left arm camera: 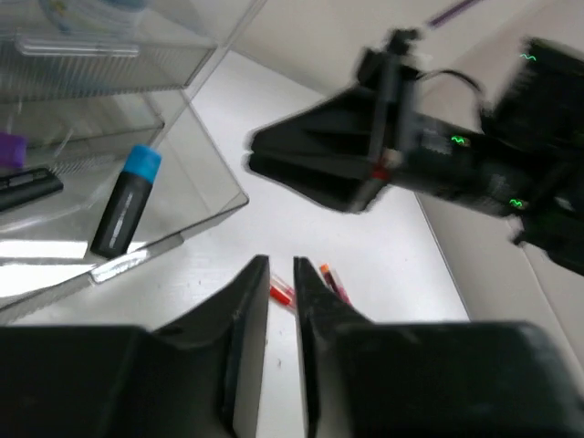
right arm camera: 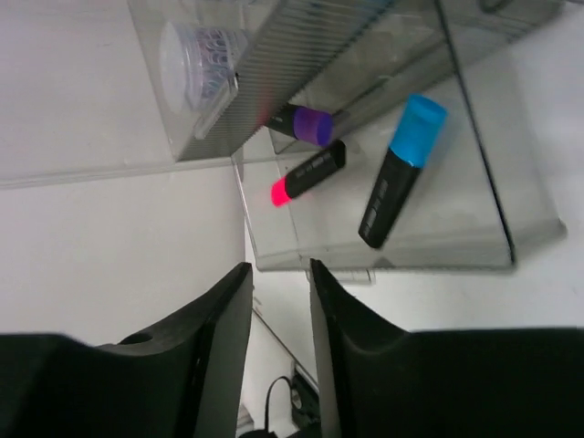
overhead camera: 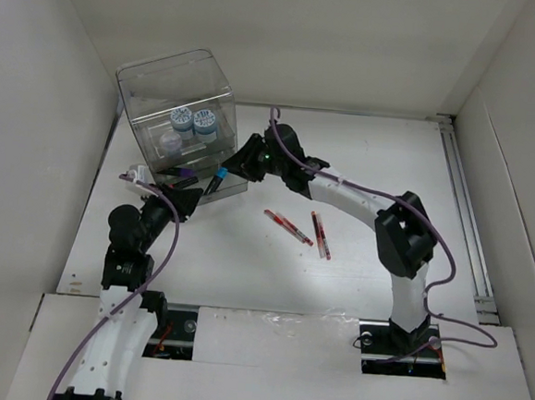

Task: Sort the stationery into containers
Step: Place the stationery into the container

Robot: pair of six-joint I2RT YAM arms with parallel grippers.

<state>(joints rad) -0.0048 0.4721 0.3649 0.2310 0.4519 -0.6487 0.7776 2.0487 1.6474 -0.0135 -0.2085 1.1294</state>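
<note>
The clear organizer (overhead camera: pixel 178 100) stands at the back left with two blue-white rolls (overhead camera: pixel 192 121) inside. Its bottom drawer (right arm camera: pixel 383 257) is pulled out and holds a blue-capped marker (right arm camera: pixel 400 173), a pink-capped marker (right arm camera: pixel 307 172) and a purple-capped marker (right arm camera: pixel 304 123). Four red pens (overhead camera: pixel 288 227) (overhead camera: pixel 320 235) lie on the table to the right. My right gripper (right arm camera: pixel 278 269) hangs open and empty just above the drawer's front edge. In front of the drawer, my left gripper (left arm camera: pixel 281 267) holds nothing, its jaws only a narrow gap apart.
White walls close in on the table at the left, back and right. The right arm (overhead camera: pixel 404 234) arches over the table's right half. A metal rail (overhead camera: pixel 465 216) runs along the right edge. In the left wrist view, the right gripper's body (left arm camera: pixel 411 155) looms close above.
</note>
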